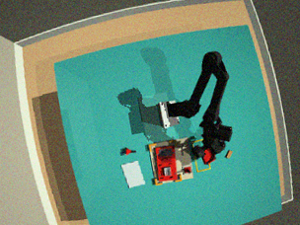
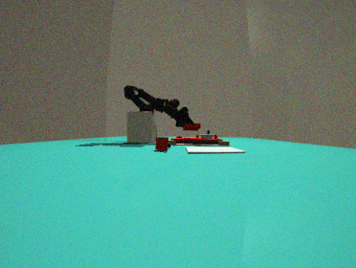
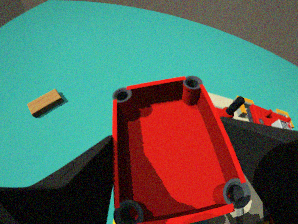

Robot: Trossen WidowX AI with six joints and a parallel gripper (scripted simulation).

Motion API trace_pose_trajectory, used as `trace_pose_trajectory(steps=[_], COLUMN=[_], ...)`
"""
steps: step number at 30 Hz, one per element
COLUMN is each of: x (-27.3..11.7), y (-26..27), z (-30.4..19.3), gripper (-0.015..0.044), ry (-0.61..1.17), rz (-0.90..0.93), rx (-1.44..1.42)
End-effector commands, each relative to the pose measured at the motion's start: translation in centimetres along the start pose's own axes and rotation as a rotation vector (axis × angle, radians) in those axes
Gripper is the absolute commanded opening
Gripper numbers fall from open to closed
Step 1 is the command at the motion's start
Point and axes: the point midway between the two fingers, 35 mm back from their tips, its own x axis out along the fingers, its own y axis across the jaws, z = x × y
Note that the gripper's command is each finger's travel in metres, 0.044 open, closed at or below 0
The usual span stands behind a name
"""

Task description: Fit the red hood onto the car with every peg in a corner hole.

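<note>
The red hood (image 1: 208,156) (image 2: 191,126) (image 3: 175,142) is in my gripper (image 1: 205,153) (image 2: 191,124) (image 3: 166,132), which is shut on its sides. It hangs above the table, right of the car in the top view. In the wrist view its hollow side faces the camera, with a dark-ringed hole in each corner boss. The red chassis (image 1: 160,165) (image 2: 184,140) (image 3: 260,114) sits in the jig, which has orange corners (image 1: 157,181). The grey-white engine block (image 1: 167,170) (image 2: 207,137) is on the deck. The pegs are too small to make out.
A yellow outline (image 1: 203,170) lies under the hood's area. A small wooden block (image 1: 228,154) (image 3: 45,102) lies right of it. A white flat panel (image 1: 133,175) (image 2: 215,150) and a small red object (image 1: 128,151) (image 2: 162,144) lie left of the jig.
</note>
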Motion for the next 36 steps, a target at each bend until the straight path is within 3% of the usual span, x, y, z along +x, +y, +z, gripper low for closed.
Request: trace_pose_trajectory(steps=[1,36], x=[0.01,0.03], y=[-0.01,-0.03], z=[-0.02,-0.06], gripper=[0.0,0.0], ry=[-0.001,-0.001], rz=[0.0,0.0], rx=[-0.116,-1.163])
